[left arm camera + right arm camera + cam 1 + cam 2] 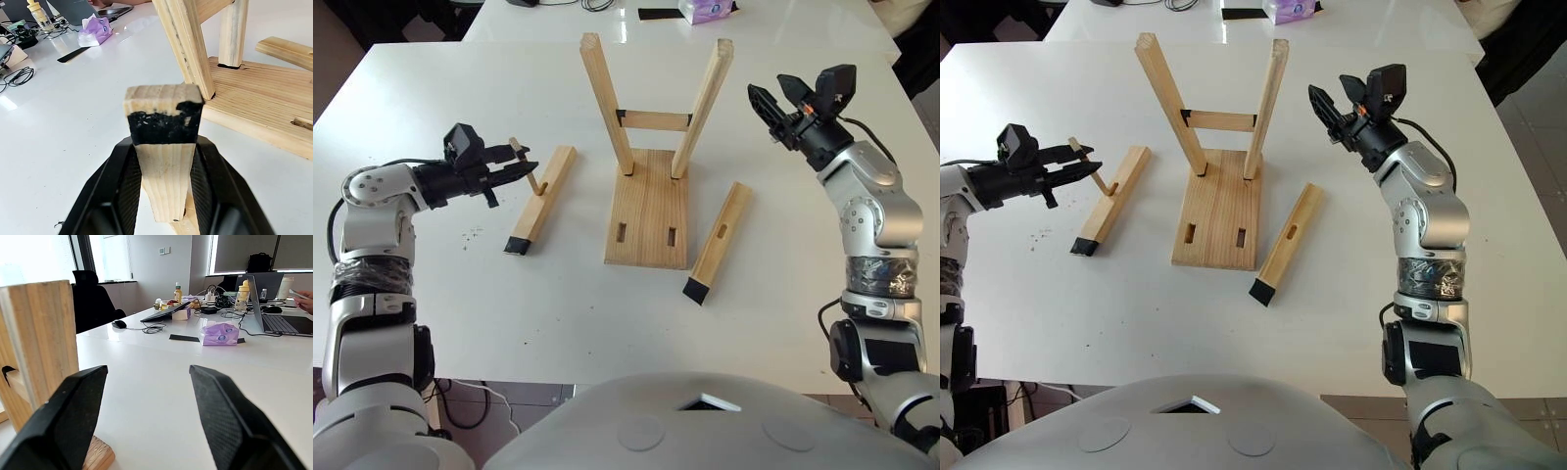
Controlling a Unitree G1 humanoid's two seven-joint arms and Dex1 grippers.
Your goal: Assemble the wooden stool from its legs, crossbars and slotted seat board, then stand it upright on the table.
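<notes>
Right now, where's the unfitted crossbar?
In the head views the crossbar is on the robot's left, clamped in the left gripper, just beside the loose leg lying left of the seat board.

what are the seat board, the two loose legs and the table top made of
Seat board: pale bare-looking wood, maybe pine; grain lines show, no gloss. Left loose leg and right loose leg: same light wood, each with a black end, paint or a cap, unclear. Table: smooth white top, probably laminate; it shows glossy reflections.
</notes>
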